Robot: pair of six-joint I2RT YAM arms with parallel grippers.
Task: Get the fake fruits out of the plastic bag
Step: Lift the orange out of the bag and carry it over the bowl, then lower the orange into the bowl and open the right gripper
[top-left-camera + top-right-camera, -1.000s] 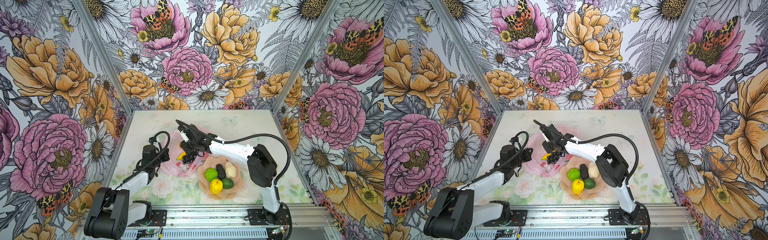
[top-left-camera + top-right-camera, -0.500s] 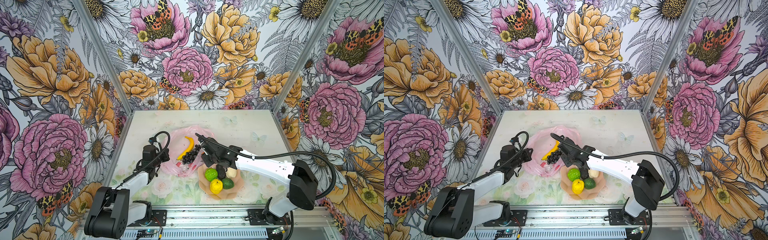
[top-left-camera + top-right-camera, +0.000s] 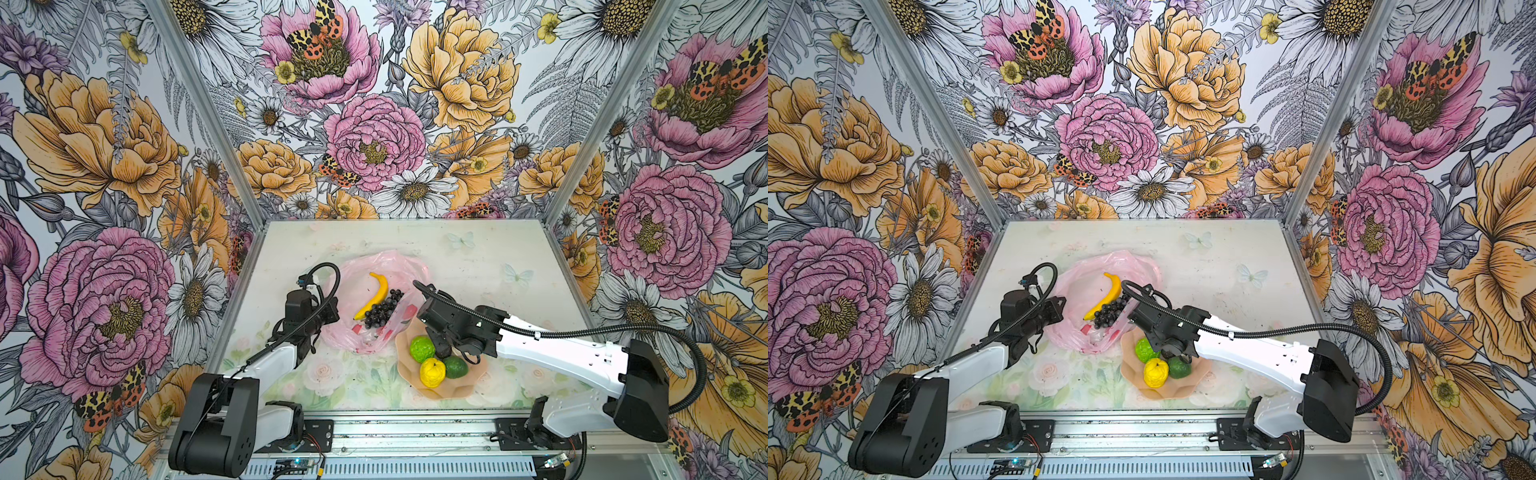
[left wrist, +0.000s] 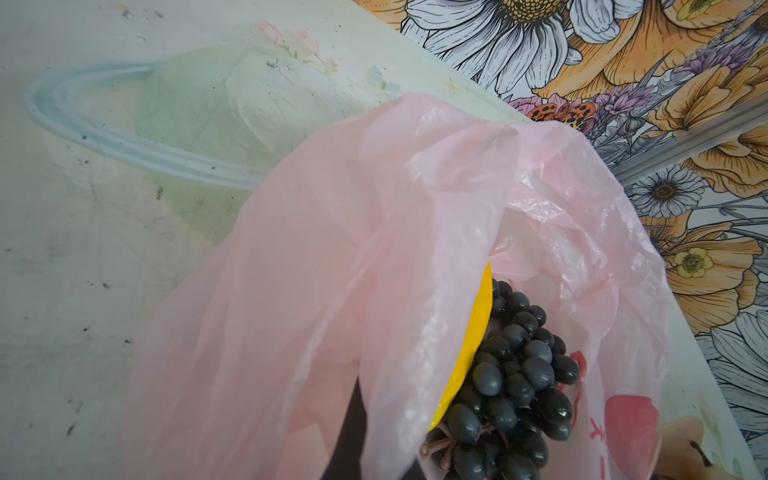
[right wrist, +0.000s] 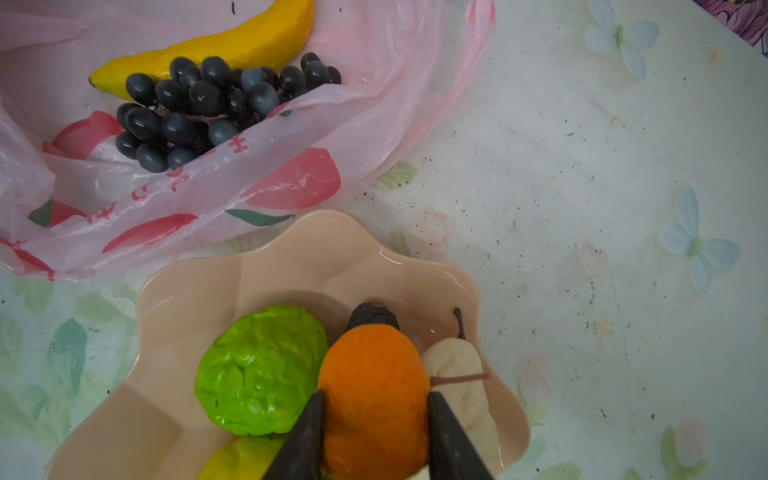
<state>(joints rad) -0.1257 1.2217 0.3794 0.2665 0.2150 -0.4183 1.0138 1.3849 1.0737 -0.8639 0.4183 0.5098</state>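
Left gripper (image 3: pixel 332 315): I can't see its tips, they're buried under the plastic bag (image 4: pixel 332 270); left wrist view gives only a dark blur through the film, so grip on film unconfirmed. Banana (image 4: pixel 473 332) mostly under a bag fold there. Orange (image 5: pixel 374 365) between the right gripper (image 5: pixel 375 394) fingers runs off the frame edge; both top views hide it under that gripper. Dark tip (image 5: pixel 370 316) behind it: can't identify. Lemon (image 5: pixel 245 457) also cropped.
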